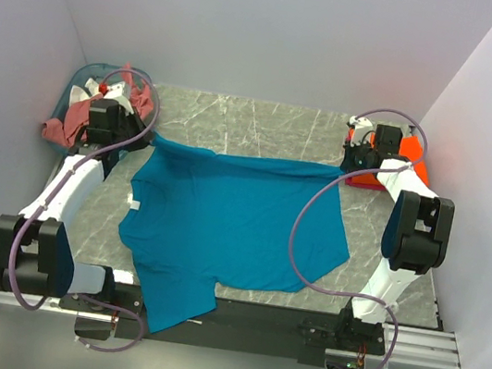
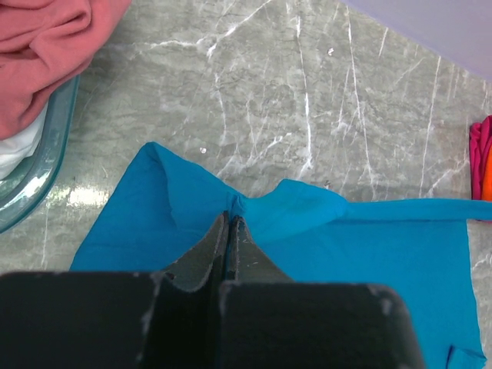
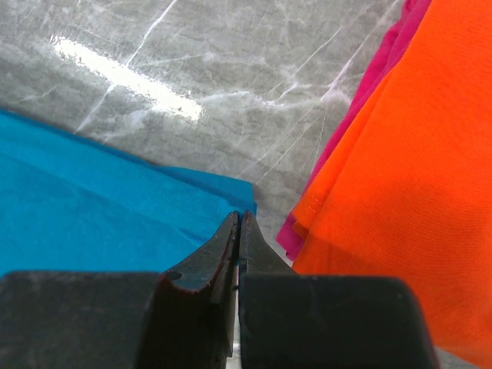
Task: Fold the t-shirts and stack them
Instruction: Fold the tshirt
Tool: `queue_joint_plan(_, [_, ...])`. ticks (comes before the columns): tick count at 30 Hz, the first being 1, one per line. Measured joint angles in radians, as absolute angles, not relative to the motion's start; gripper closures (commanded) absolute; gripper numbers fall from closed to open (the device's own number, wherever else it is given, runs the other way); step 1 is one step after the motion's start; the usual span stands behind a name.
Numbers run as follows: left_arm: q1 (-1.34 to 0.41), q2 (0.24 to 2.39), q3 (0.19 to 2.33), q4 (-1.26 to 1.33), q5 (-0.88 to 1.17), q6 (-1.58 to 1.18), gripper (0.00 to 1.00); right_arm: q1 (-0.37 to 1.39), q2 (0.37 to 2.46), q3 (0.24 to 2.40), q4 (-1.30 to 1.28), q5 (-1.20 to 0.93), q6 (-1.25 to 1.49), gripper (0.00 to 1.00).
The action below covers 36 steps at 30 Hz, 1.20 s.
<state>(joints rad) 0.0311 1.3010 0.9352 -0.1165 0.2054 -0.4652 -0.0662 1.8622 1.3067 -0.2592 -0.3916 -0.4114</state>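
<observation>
The teal-blue t-shirt (image 1: pixel 231 220) lies spread over the marble table, and one sleeve hangs past the front edge. Its far edge is pulled into a taut line between my two grippers. My left gripper (image 1: pixel 153 137) (image 2: pixel 231 217) is shut on a bunched pinch of that teal cloth (image 2: pixel 369 254). My right gripper (image 1: pixel 349 170) (image 3: pixel 240 217) is shut on the shirt's far right corner (image 3: pixel 84 207). The orange t-shirt (image 1: pixel 413 164) (image 3: pixel 407 177) lies just right of the right gripper. The salmon-pink t-shirt (image 1: pixel 74 120) (image 2: pixel 38 54) spills over the basket.
A teal plastic basket (image 1: pixel 79 83) (image 2: pixel 46 169) sits in the far left corner with white cloth inside. A magenta cloth (image 3: pixel 369 84) peeks out from under the orange shirt. White walls close in on three sides. Bare marble (image 1: pixel 264 127) shows beyond the shirt.
</observation>
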Motion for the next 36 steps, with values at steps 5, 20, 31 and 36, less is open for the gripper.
queue_joint_plan(5, [0.031, 1.28, 0.923, -0.13, 0.206, -0.464, 1.0, -0.066, 1.855, 1.3, -0.265, -0.39, -0.418, 1.0])
queue_joint_plan(20, [0.031, 1.278, 0.911, -0.167, 0.215, -0.46, 1.0, -0.066, 1.848, 1.295, -0.287, -0.39, -0.464, 1.0])
queue_joint_plan(31, [0.031, 1.278, 0.901, -0.201, 0.232, -0.457, 1.0, -0.066, 1.846, 1.258, -0.318, -0.389, -0.498, 1.0])
queue_joint_plan(36, [0.031, 1.278, 0.888, -0.212, 0.24, -0.456, 1.0, -0.066, 1.845, 1.238, -0.322, -0.385, -0.511, 0.99])
